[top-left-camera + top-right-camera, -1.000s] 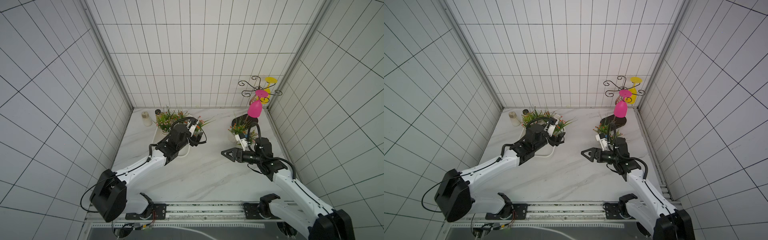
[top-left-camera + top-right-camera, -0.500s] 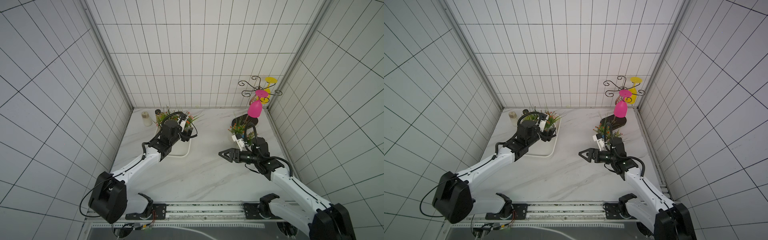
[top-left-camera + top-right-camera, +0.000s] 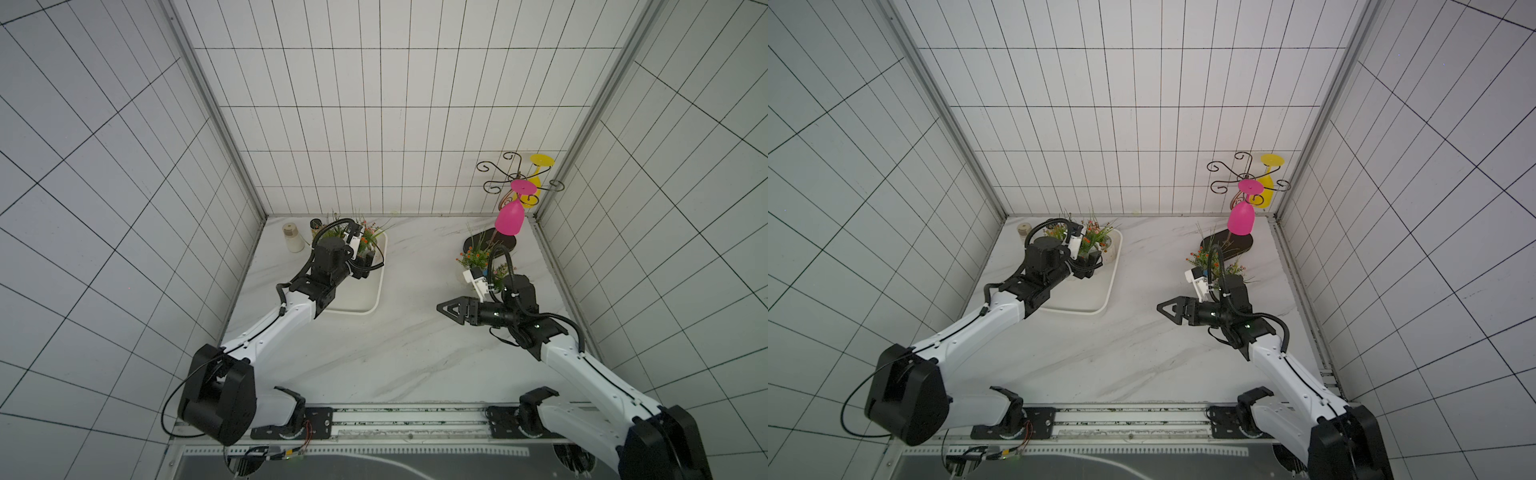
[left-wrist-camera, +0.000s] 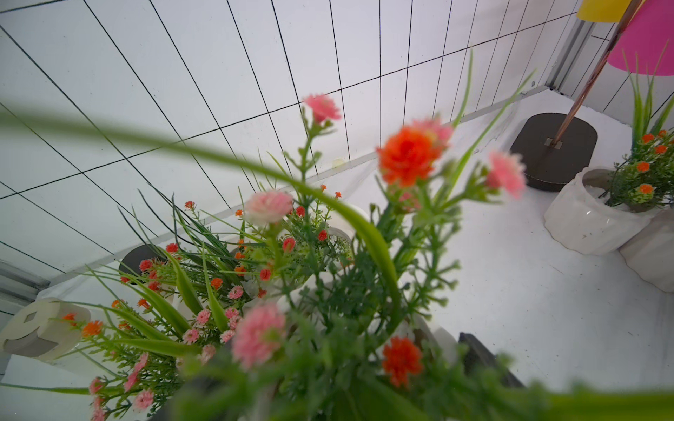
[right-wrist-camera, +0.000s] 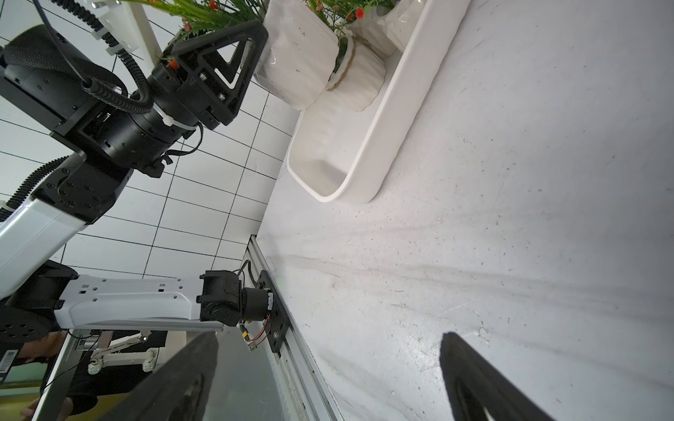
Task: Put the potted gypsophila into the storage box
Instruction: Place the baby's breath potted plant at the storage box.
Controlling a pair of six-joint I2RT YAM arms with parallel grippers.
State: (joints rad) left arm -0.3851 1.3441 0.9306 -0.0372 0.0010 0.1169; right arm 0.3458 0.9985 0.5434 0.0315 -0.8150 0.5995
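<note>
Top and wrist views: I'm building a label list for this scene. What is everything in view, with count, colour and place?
tray: one, white, table's left rear
pots in the tray: at least two, white, green plants with pink and orange flowers, far end; others hidden
held pot: one, white, at the tray
pots on the table: two, white, right side by the stand
stand: one, black, right rear corner
pink glass: one, hanging upside down on the stand
yellow glass: one, same
jar: one, cream, left of the tray
dark round thing: one, beside the jar
table: one, white marble
left gripper: closed on the held pot
right gripper: open, empty, above the table's right
</note>
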